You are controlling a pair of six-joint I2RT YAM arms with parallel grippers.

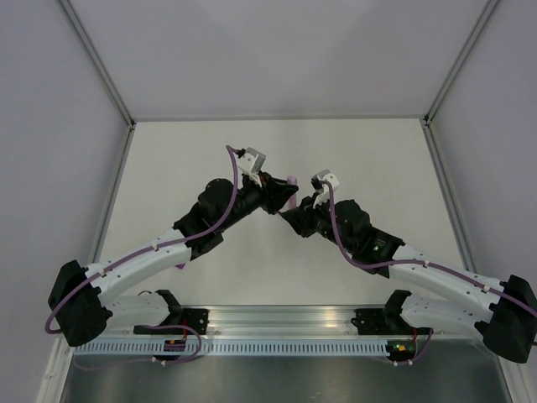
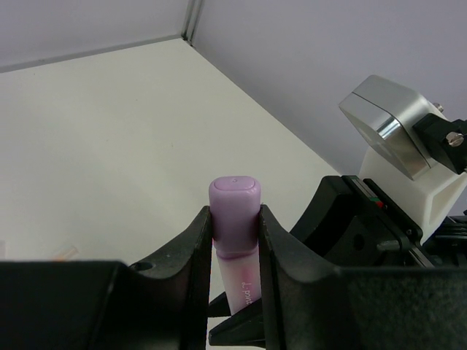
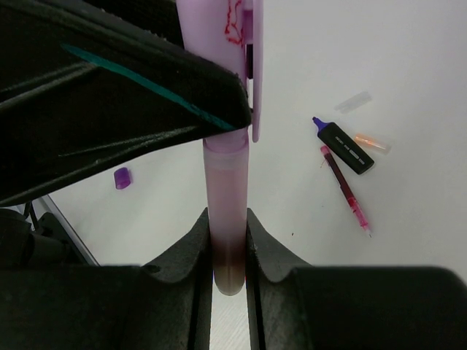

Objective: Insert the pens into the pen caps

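The lilac barrel (image 3: pixel 226 211) was gripped in the nearly closed right jaws and its lilac cap (image 2: pixel 235 208) likewise in the left jaws, above the tabletop (image 1: pixel 252 151); both should be kept on one line and pressed straight together. In the right wrist view the dark pen (image 3: pixel 344 146), the pink-red pen (image 3: pixel 345 191) and a small purple cap (image 3: pixel 122 177) were seen lying beyond.

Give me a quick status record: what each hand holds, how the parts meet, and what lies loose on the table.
left hand: shut on the lilac cap
right hand: shut on the pale pink barrel
join: barrel end sits in the cap's mouth, both in line, held above the table
loose on table: dark navy pen, pink-red pen, small purple cap
loose pens: both uncapped, lying side by side
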